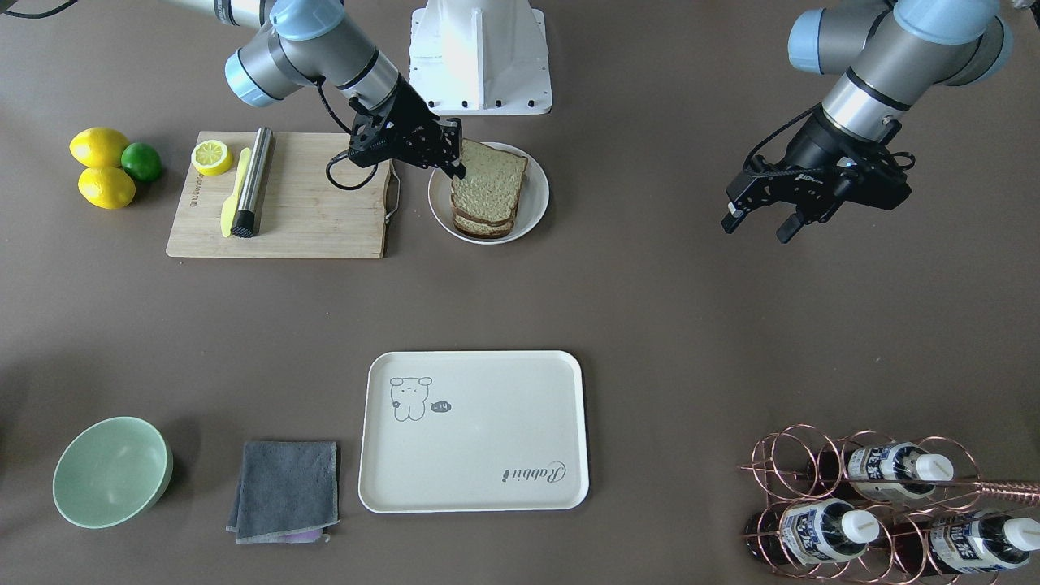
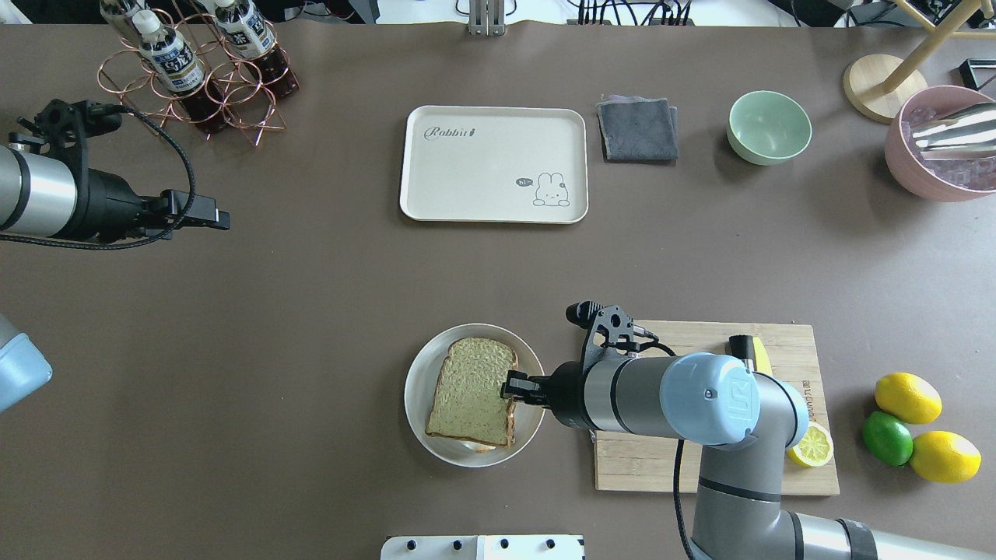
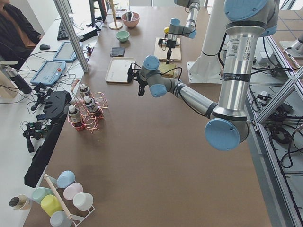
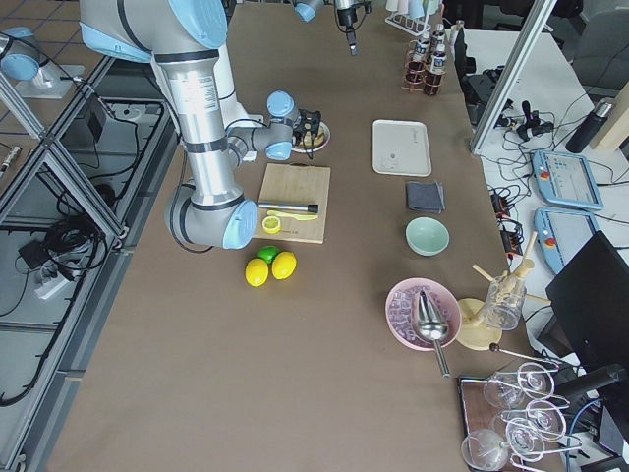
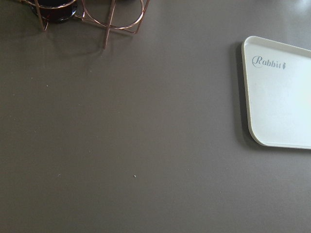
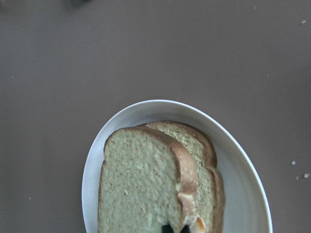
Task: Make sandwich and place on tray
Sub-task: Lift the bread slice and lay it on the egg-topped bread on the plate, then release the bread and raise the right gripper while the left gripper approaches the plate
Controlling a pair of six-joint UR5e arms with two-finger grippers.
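The sandwich (image 1: 487,191) lies on a round white plate (image 1: 534,203) near the robot's base: two greenish-tan slices with brown crust, stacked. In the right wrist view (image 6: 141,184) a bit of white egg with orange shows between the slices at the near edge. My right gripper (image 1: 453,158) is shut on the sandwich's edge beside the cutting board; it also shows in the overhead view (image 2: 513,386). The cream-white tray (image 1: 487,406) lies bare across the table, also in the overhead view (image 2: 482,179). My left gripper (image 1: 760,226) is open and empty, hovering far to the side.
A wooden cutting board (image 1: 309,219) with a lemon half (image 1: 211,156), a yellow knife and a steel cylinder lies next to the plate. Lemons and a lime (image 1: 140,161), a green bowl (image 1: 111,471), a grey cloth (image 1: 286,489) and a copper bottle rack (image 1: 877,504) stand around the edges.
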